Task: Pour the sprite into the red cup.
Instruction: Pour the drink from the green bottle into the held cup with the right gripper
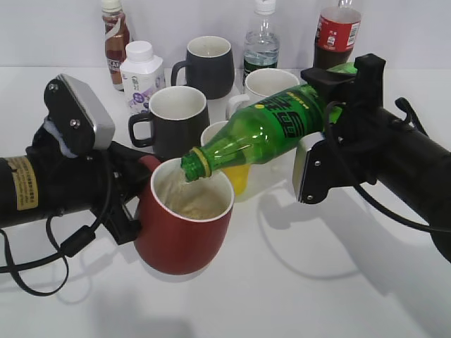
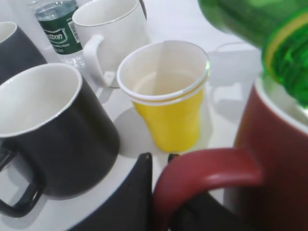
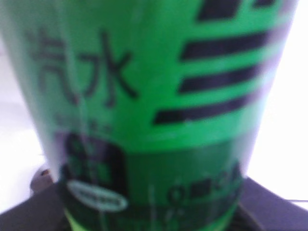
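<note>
The sprite [image 1: 271,130], a green bottle, is tipped mouth-down to the left, its open mouth over the rim of the red cup [image 1: 184,229]. Pale fizzy liquid sits inside the cup. My right gripper [image 1: 331,105] is shut on the sprite's lower body; the right wrist view is filled by its green label [image 3: 144,96]. My left gripper [image 2: 159,166] is shut on the red cup's handle [image 2: 211,166]; the cup body [image 2: 276,159] is at the right of the left wrist view, with the sprite's neck [image 2: 286,53] above it.
A small yellow paper cup [image 2: 168,101] stands just behind the red cup. Two black mugs [image 1: 173,116] [image 1: 208,63] and a white mug [image 1: 264,88] stand behind it. Bottles line the back: brown [image 1: 115,39], white [image 1: 141,74], clear [image 1: 262,39], cola [image 1: 337,32].
</note>
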{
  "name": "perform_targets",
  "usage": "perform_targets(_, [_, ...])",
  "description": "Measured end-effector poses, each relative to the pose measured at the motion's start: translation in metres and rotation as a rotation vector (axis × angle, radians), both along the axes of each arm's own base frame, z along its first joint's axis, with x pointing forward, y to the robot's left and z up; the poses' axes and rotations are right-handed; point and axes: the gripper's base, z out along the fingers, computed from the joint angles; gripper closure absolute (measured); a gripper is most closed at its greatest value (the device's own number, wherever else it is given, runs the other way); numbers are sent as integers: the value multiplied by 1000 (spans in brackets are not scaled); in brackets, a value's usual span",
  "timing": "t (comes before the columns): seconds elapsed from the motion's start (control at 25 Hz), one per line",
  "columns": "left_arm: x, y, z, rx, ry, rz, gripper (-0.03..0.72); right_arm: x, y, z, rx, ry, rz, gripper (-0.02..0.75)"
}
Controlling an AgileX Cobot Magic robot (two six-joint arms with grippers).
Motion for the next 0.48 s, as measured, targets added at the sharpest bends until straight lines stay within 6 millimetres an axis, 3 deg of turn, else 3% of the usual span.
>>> perform_targets(0.48, [0,0,0,5,3,2,624,0,0,0,-20,-10,-7,362])
